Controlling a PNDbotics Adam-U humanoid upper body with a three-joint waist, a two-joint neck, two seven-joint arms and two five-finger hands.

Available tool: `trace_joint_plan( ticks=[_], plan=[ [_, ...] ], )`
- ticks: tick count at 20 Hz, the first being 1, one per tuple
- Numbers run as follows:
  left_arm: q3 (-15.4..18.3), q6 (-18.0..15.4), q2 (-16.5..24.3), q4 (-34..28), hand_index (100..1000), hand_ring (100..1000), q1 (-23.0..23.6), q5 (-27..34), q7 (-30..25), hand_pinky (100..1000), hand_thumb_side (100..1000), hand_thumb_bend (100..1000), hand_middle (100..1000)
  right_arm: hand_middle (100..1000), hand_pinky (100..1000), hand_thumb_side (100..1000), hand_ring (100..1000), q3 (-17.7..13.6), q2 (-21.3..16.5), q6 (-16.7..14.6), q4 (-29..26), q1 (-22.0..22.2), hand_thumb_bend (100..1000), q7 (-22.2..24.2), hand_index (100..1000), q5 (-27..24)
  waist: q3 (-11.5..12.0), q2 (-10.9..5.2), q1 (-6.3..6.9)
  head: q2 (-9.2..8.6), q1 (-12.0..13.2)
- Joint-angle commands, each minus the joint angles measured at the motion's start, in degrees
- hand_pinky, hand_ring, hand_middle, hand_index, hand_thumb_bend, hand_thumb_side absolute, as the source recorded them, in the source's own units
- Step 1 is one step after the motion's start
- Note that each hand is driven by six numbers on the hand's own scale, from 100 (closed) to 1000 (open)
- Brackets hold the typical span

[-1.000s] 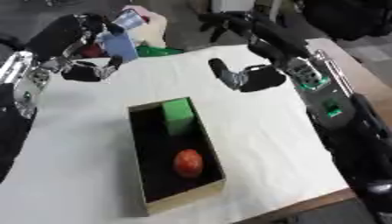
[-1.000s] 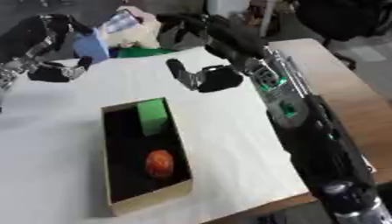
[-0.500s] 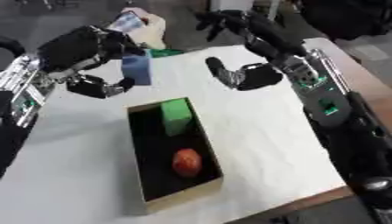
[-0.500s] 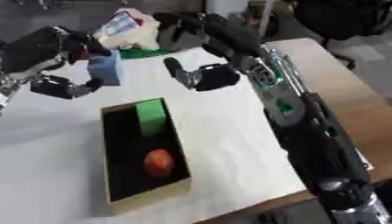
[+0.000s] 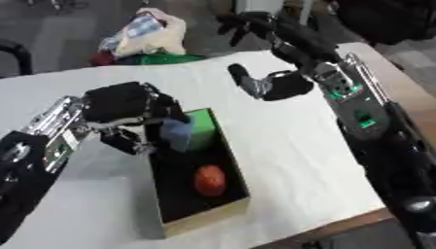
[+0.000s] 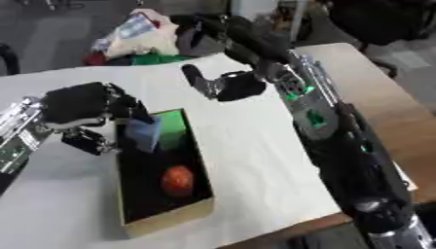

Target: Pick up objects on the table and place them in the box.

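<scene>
Looks like a lab or workshop room here: a white-covered table (image 5: 281, 146) with a bare wooden edge on grey floor (image 5: 68, 34). Dark office chairs (image 6: 383, 19), probably, stand behind, beside a heap of cloth and bags (image 5: 145, 39).

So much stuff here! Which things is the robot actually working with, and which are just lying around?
Part of the job:
- box
- blue block, held by the left hand over the box
- green block and red ball, inside the box

Just lying about:
- heap of cloth and bags at the table's far edge
- right hand, hanging over the table, holding nothing
</scene>
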Motion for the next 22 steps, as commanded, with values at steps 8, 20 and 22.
trace_joint_plan(
  ticks=[8,20,22],
  plan=[
    [-1.3,0.0,0.8,-3.6,991,653,-0.2,3.9,-5.8,727,536,346,692,796,809,666,691,-0.6,-1.0,0.1,-0.1,-1.2,100,-0.2,1000,0.2,0.2,-0.96,-0.16,0.23,-0.2],
    [3.7,0.0,7.6,-10.2,1000,773,1.1,6.0,-6.1,815,922,561,823,797,809,667,691,-0.8,-1.3,0.4,0.0,-0.8,100,-0.4,1000,0.4,0.9,-1.46,-0.33,0.21,-0.4],
    [5.4,0.5,9.2,-11.1,1000,761,2.2,7.5,-5.3,812,904,456,806,797,809,667,690,-0.9,-1.4,0.5,0.1,-0.7,100,-0.5,1000,0.4,1.1,-1.49,-0.39,0.16,-0.4]
  ],
)
